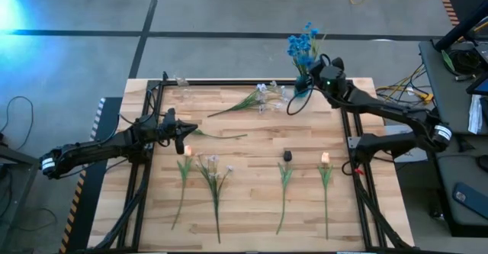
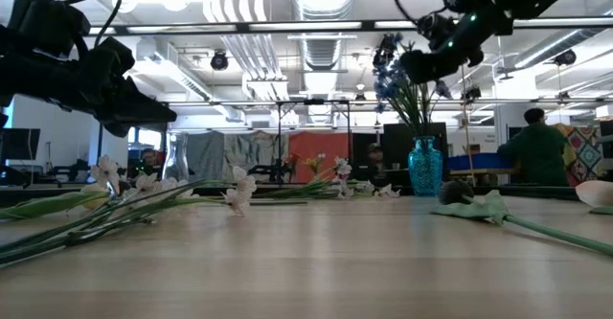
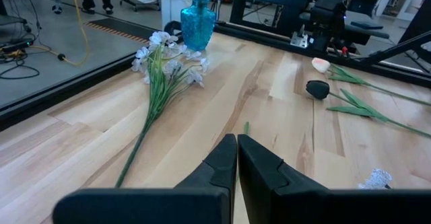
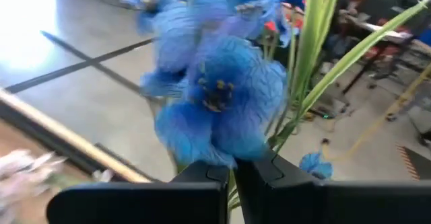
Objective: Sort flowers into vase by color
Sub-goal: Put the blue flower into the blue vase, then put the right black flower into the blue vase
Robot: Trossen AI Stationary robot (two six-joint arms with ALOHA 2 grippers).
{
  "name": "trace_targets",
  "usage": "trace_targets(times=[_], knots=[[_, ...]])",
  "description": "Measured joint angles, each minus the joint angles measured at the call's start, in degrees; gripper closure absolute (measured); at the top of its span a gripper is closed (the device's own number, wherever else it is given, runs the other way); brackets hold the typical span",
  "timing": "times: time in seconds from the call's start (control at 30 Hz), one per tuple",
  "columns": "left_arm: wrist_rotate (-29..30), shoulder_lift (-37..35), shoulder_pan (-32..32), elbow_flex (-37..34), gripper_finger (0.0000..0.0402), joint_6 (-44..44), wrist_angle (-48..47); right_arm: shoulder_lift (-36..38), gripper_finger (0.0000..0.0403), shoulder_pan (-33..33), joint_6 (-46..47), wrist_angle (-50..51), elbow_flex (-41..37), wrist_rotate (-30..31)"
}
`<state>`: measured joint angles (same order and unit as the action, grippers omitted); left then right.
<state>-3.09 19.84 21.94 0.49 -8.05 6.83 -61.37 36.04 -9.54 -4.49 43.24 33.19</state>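
Jaws of the right gripper (image 4: 232, 177) are seen pressed together among the blue flowers (image 1: 303, 44), which stand in the blue vase (image 1: 303, 86) at the desk's (image 1: 252, 200) far edge. Jaws of the left gripper (image 3: 237, 158) are likewise closed, empty, above the desk's left side. White flowers (image 1: 263, 95) lie beside the vase; peach and white stems (image 1: 200, 170) lie nearer the front.

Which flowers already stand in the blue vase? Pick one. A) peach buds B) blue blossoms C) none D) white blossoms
B: blue blossoms rise from the vase at the table's far edge, while the white blossoms and peach buds lie flat on the wood.
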Motion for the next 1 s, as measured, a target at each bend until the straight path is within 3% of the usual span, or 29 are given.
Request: trace_targets(times=[0.3,0.47,0.6,0.7,1.0], knots=[[0.0,0.0,0.0,0.0,0.0402,-0.8,0.0,7.7,0.0394,-6.4,13.4,18.3,0.3,-12.7],[-0.2,0.3,0.0,0.0,0.0402,-4.8,-0.4,8.8,0.0394,-18.2,23.1,26.8,0.3,-11.4],[-0.2,1.5,0.0,0.0,0.0402,-6.1,-0.4,6.6,0.0394,-28.8,30.8,30.3,0.3,-6.9],[-0.2,2.4,0.0,0.0,0.0402,-4.8,-0.2,4.0,0.0394,-35.2,38.5,31.3,0.3,-6.8],[0.2,3.0,0.0,0.0,0.0402,-2.8,0.8,-6.3,0.039,-48.7,66.9,31.4,0.5,-14.0]])
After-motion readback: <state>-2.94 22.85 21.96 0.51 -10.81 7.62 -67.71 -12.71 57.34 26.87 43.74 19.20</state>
